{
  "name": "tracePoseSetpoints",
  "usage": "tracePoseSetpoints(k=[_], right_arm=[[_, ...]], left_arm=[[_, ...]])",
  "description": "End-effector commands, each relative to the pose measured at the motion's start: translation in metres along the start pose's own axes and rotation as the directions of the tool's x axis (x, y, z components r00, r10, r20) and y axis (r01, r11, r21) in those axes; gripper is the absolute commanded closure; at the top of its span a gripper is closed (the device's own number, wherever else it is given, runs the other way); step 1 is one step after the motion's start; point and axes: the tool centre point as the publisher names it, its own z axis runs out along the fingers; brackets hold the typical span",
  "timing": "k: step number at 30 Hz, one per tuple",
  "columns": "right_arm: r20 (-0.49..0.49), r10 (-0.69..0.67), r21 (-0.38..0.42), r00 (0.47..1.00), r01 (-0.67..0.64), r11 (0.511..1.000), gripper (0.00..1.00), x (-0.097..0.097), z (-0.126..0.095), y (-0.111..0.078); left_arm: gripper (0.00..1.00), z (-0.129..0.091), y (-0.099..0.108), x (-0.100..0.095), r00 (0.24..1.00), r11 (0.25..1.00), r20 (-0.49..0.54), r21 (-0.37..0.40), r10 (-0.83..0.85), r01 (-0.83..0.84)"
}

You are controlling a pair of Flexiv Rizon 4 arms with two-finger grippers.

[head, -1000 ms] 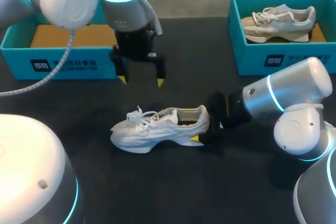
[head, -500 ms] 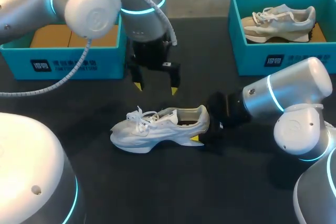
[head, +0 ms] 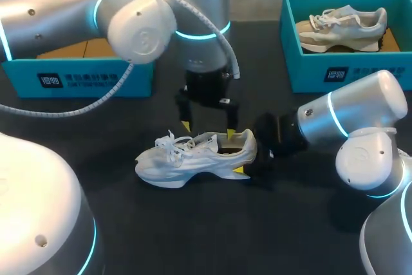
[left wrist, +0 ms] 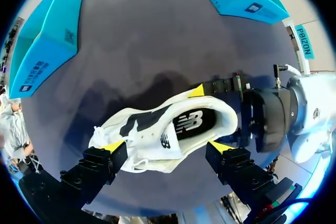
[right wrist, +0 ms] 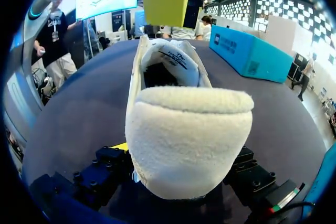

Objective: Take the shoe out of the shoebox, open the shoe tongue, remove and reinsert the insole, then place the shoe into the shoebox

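Sneaker: white mesh lace-up sneaker [head: 196, 156], upright on black tabletop [head: 193, 223]. Our right gripper [head: 251, 160] pinches the sneaker's heel, steadying it, we judge. Our left gripper [head: 208, 130] hangs over the sneaker's collar, jaws spread, likely for the tongue. Open teal shoebox [head: 77, 75] sits well beyond the sneaker.

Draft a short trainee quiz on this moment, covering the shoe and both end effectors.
1. True or false: the white shoe lies on its side.
2. Fill in: the left end effector, fingers ___, hangs over the shoe.
3. Which is shut on the shoe's heel? A) left end effector B) right end effector C) neither
Key: 1 false, it stands on its sole on the table; 2 open; 3 B.
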Motion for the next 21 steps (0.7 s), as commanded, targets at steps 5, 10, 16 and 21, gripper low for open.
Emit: tracePoseSetpoints(k=[5, 10, 16, 21], right_arm=[[0.003, 0.001, 0.004, 1.000, -0.001, 1.000, 1.00, 0.000, 0.007, -0.002], [0.003, 0.001, 0.004, 1.000, -0.001, 1.000, 1.00, 0.000, 0.007, -0.002], [0.003, 0.001, 0.004, 1.000, -0.001, 1.000, 1.00, 0.000, 0.007, -0.002], [0.003, 0.001, 0.004, 1.000, -0.001, 1.000, 1.00, 0.000, 0.007, -0.002]], left_arm=[[0.00, 0.012, -0.006, 0.008, 0.999, 1.000, 0.030, -0.015, -0.021, 0.022], [0.00, 0.023, -0.003, 0.008, 0.996, 0.999, 0.086, -0.036, -0.029, 0.033], [0.00, 0.032, 0.001, 0.002, 0.992, 0.997, 0.118, -0.058, -0.051, 0.059], [0.00, 0.038, 0.001, -0.006, 0.984, 0.994, 0.158, -0.057, -0.078, 0.088]])
